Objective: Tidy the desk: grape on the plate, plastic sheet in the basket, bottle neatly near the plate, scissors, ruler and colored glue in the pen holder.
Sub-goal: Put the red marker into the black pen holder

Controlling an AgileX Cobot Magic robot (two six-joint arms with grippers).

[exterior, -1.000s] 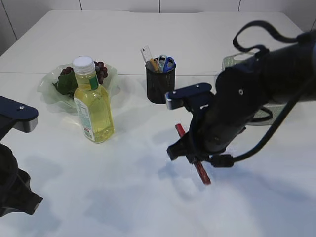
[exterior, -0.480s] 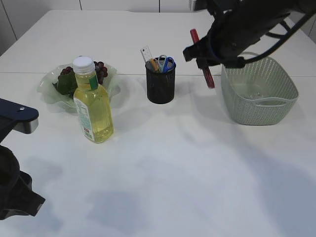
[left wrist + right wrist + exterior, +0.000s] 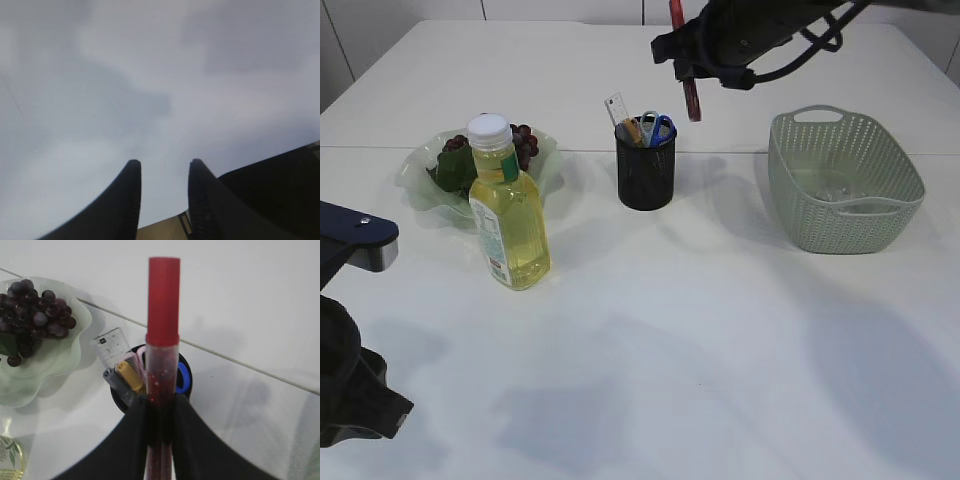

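We've got the right end effector (image 3: 161, 412) clamped on the red glue stick (image 3: 162, 335), holding it upright above the pen holder (image 3: 645, 165), which sits at about 7 o'clock of it in the exterior view. The left end effector (image 3: 162, 172) hangs open over bare table (image 3: 650, 330). One bottle (image 3: 510, 215), one plate (image 3: 420, 195) of grapes (image 3: 520, 143), one basket (image 3: 845, 180). Only the right wrist view shows the glitter inside the glue.
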